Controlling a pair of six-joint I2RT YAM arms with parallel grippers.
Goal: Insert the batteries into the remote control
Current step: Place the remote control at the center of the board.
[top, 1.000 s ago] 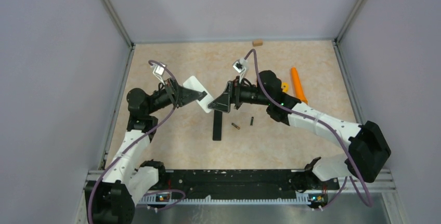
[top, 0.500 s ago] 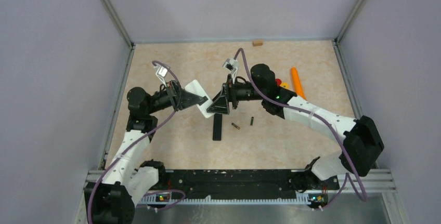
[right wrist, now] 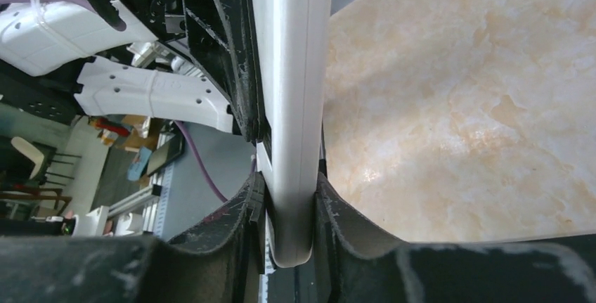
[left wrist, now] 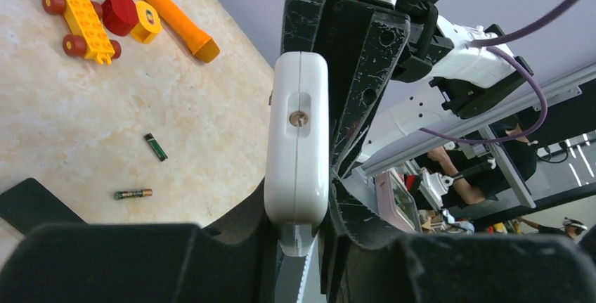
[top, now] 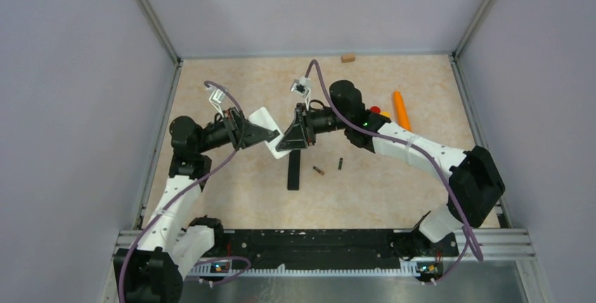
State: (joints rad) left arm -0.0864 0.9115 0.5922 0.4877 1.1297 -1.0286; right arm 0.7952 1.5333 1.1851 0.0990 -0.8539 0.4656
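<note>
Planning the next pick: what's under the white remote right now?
Right wrist view shows tabletop beneath the remote. The black bar lies nearby, its far end covered by the right gripper.

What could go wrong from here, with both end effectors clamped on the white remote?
1. The left end effector and right end effector both pinch the remote control, held above the table; if they move out of step, it could twist or slip free.
2. Both batteries lie loose on the table beside the black bar, and neither end effector is free. Whichever lets go leaves the remote in a single pinch near one end, so it may tilt.
</note>
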